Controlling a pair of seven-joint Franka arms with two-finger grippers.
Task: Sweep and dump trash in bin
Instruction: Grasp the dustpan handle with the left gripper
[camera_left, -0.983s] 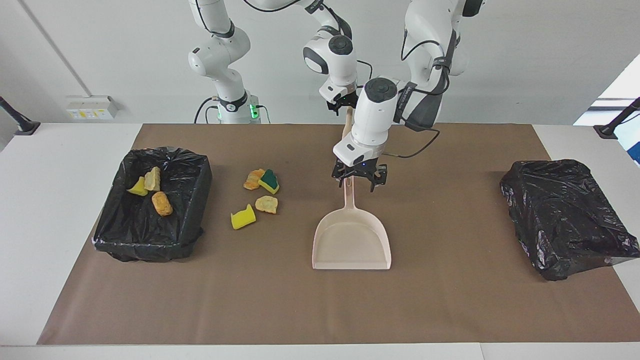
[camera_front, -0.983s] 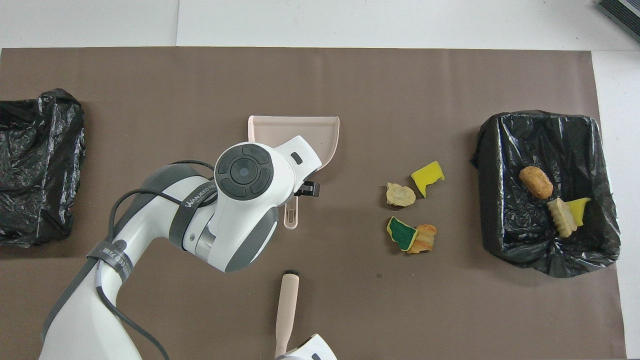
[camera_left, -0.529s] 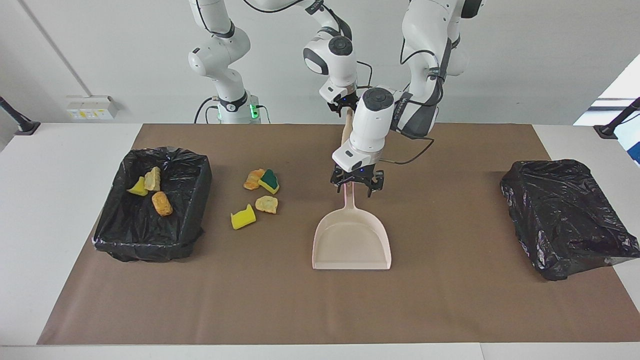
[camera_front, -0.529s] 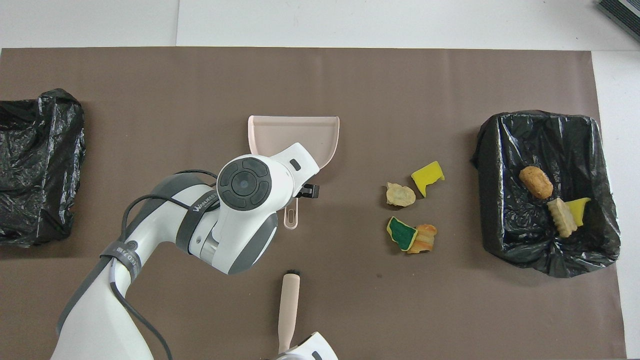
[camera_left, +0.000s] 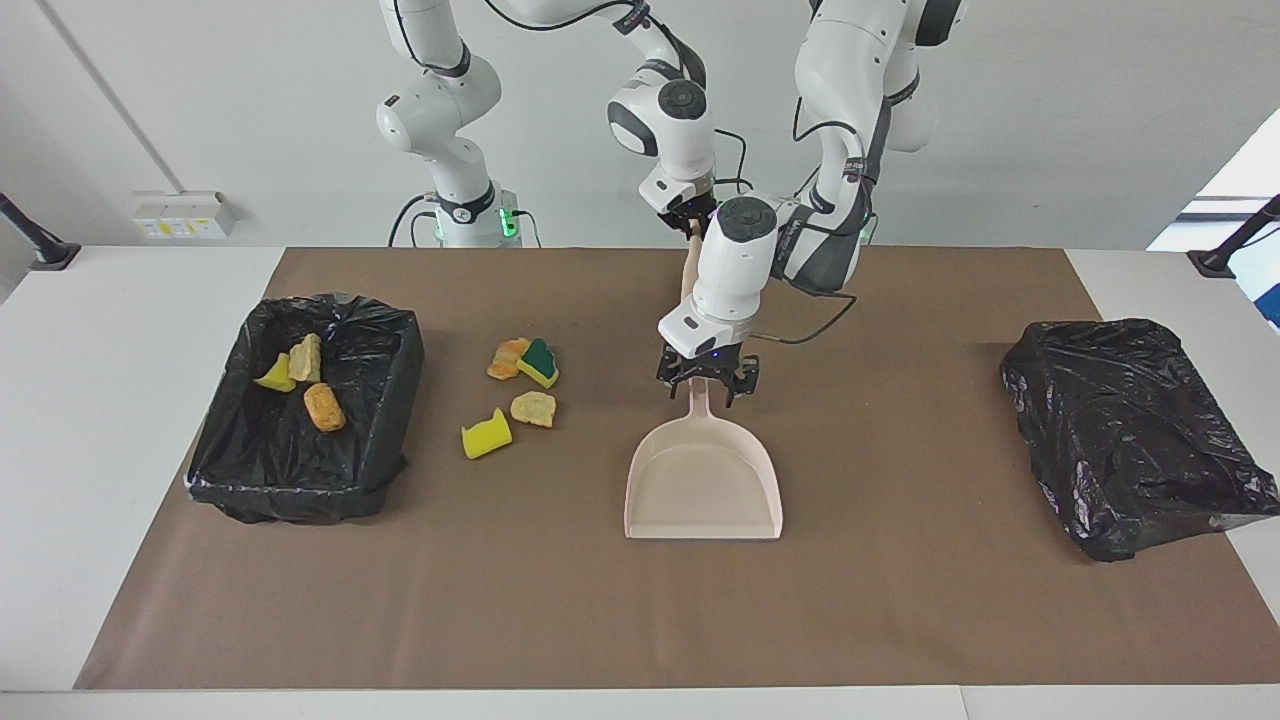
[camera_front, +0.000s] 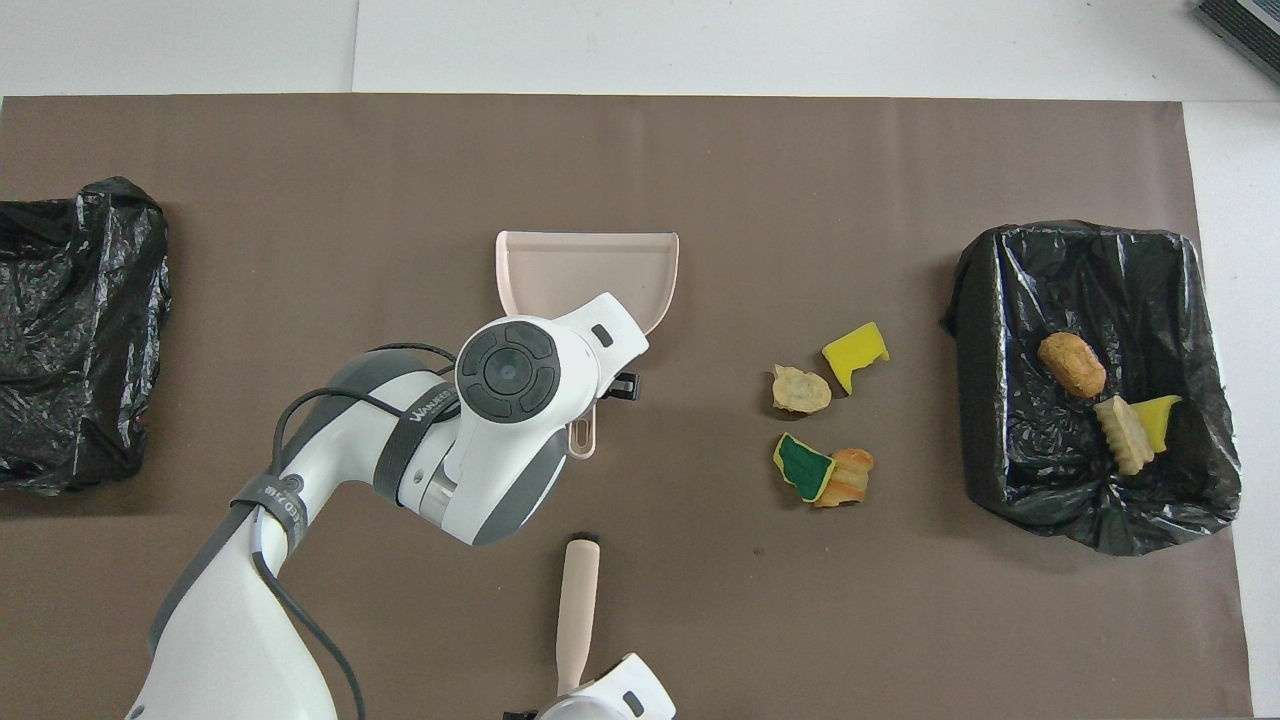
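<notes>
Right, the layout first. The left end effector (camera_left: 706, 385) sits low over the handle of the dustpan (camera_left: 703, 480), astride it near the end closest to the robots. It has the handle only bracketed, not clamped. The right end effector (camera_left: 688, 222) is shut on the brush (camera_front: 578, 610), gripping the end of the handle nearest the robots. The bristle end points away from them, toward the dustpan handle.

The relation that matters is the dustpan's long axis. It runs straight from near the robots to far from them, with the open mouth at the far end.

Four loose pieces of trash (camera_left: 533, 408) lie on the tabletop (camera_left: 900, 600), not at that mouth but off to the pan's side. They are toward the right arm's end, between the dustpan and the lined bin (camera_left: 398, 345). Three more pieces are already in that bin.

My judgement is that the pan has to be turned or shifted so its mouth faces the pile. The right arm, with the brush, is the nearer one to the pile. A second black-bagged bin (camera_left: 1130, 430) sits at the left arm's end, well apart from the trash.
</notes>
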